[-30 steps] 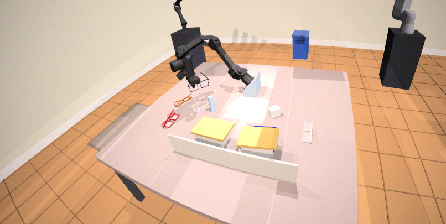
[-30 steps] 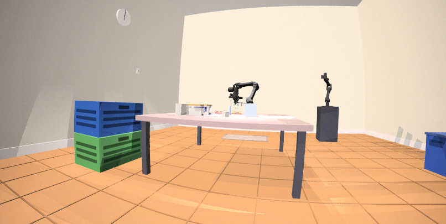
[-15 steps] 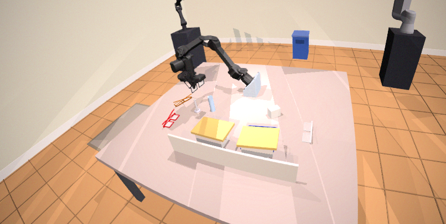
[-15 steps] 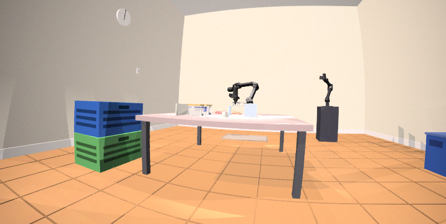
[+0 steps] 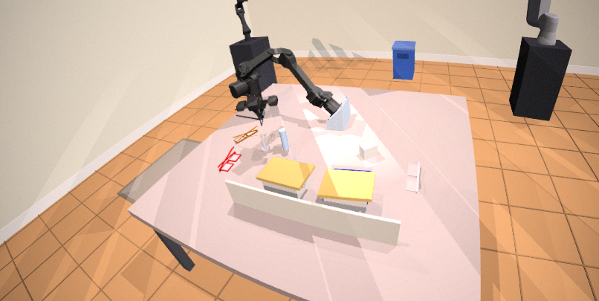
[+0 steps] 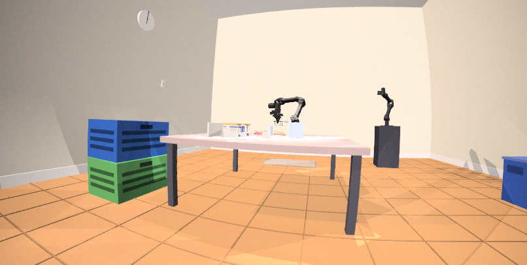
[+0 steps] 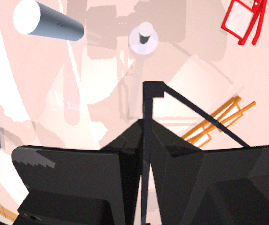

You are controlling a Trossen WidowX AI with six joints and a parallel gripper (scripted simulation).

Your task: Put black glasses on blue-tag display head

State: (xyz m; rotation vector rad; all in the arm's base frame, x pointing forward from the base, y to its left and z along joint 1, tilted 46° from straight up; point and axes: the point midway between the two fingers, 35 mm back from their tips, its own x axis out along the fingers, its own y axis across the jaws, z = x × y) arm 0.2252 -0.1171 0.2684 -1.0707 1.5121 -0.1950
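Note:
My gripper (image 5: 261, 123) (image 6: 277, 122) (image 7: 145, 124) is shut on the black glasses (image 5: 247, 117) (image 7: 153, 89). It holds them in the air above the table's left part, near the orange glasses. In the wrist view, part of the black frame lies between the fingertips and a thin temple runs out to the lower right. A pale slim post (image 5: 263, 141) (image 7: 145, 30) on a round base stands a little beyond the gripper. I cannot make out either display head, nor the blue tag, with certainty.
Orange glasses (image 5: 245, 135) and red glasses (image 5: 226, 160) lie left. A light-blue cylinder (image 5: 284, 139) (image 7: 49, 21) stands beside the post. Two yellow-topped blocks (image 5: 285, 172) (image 5: 347, 184) stand behind a low white wall (image 5: 310, 210). A pale-blue panel (image 5: 341, 116) and white cube (image 5: 368, 150) stand farther right.

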